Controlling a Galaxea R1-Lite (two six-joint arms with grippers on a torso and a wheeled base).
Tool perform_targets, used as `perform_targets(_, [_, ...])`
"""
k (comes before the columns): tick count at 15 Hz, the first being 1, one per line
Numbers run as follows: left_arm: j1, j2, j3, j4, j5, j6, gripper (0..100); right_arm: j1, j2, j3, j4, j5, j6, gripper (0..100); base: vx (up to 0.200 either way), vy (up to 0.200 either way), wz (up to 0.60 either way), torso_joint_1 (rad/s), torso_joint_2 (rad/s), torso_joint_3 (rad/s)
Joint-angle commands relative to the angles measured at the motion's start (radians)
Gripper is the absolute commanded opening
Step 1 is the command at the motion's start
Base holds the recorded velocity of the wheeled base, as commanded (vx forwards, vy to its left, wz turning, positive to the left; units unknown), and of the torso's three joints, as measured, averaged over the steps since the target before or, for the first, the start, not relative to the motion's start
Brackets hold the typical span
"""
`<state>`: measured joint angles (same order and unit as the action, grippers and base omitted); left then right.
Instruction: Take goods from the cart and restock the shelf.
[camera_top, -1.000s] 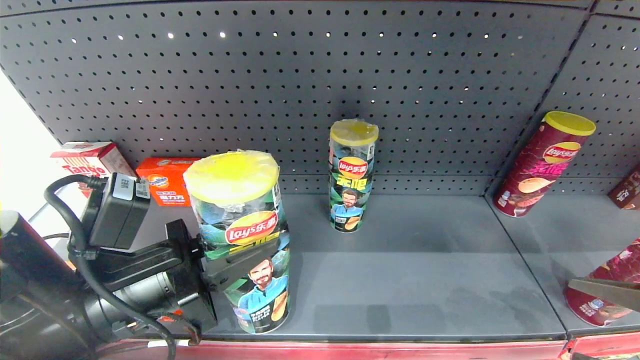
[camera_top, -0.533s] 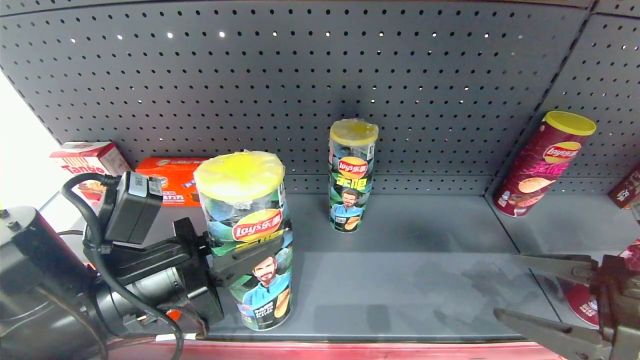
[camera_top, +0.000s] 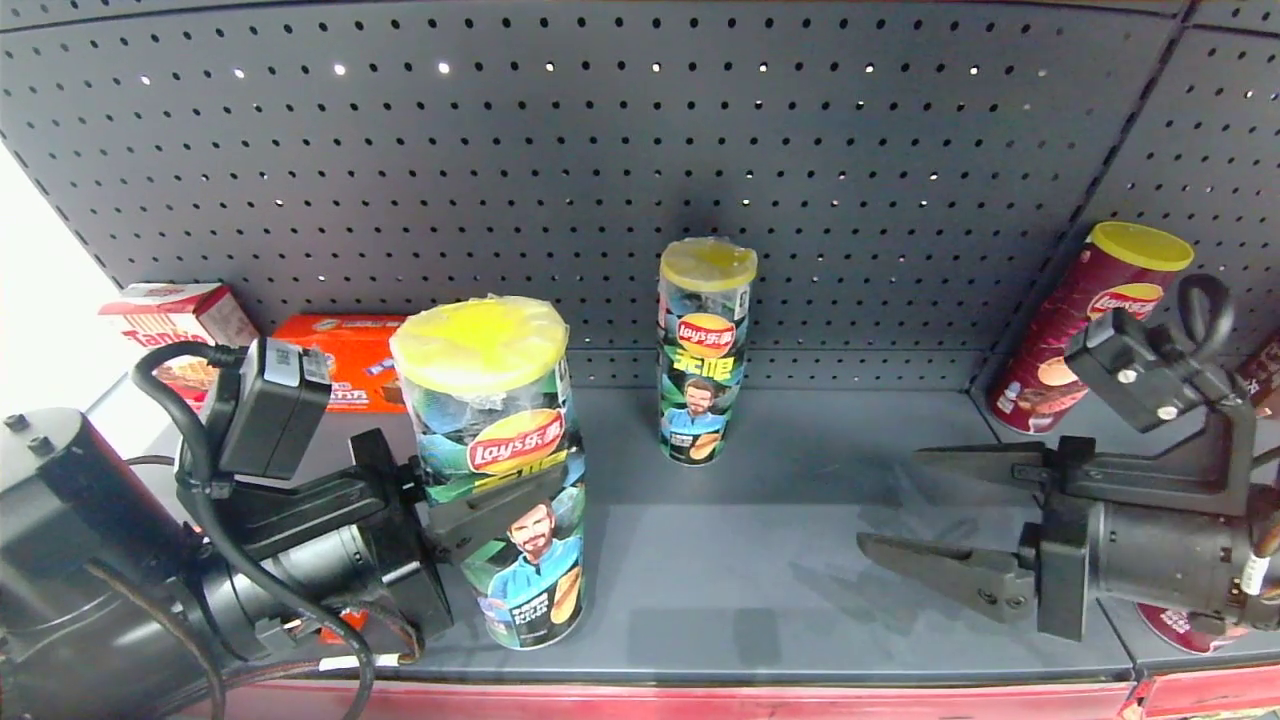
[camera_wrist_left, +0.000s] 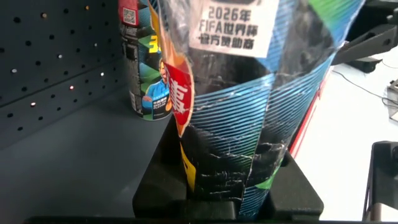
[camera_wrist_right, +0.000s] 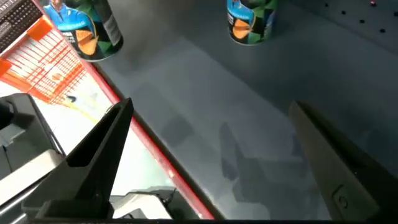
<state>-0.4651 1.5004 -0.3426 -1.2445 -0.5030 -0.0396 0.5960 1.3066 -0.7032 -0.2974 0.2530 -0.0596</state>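
Lower left, at the front edge of the shelf (camera_top: 800, 560): left gripper (camera_top: 480, 505) has its jaws clamped on the chips can (camera_top: 495, 440) mid-body from the side, which holds it upright with the label facing out. The base sits at shelf level; can't tell if it's touching down. Reads as the placement step, release pending. Lower right: right gripper (camera_top: 893, 500) has jaws wide open and empty over bare shelf, likely free for the next pick. Centre, farther back: second can (camera_top: 703, 350) stands upright by the pegboard (camera_top: 600, 150), well apart. Upper right: maroon can (camera_top: 1085, 330) against the back panel.
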Motion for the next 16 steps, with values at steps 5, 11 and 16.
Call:
perform_targets(5, [0.0, -0.003, 0.0, 0.0, 0.0, 0.0, 0, -0.053, 0.276, -0.099, -0.196, -0.015, -0.065, 100, 0.0, 0.0, 0.0, 0.0, 0.0, 0.0])
perform_targets(11, [0.005, -0.009, 0.0, -0.001, 0.0, -0.011, 0, -0.131, 0.427, -0.275, -0.289, 0.232, -0.134, 100, 0.0, 0.0, 0.0, 0.0, 0.0, 0.0])
perform_targets(16, [0.002, -0.009, 0.0, -0.004, 0.0, -0.02, 0, -0.18, 0.508, -0.322, -0.394, 0.434, -0.163, 100, 0.0, 0.0, 0.0, 0.0, 0.0, 0.0])
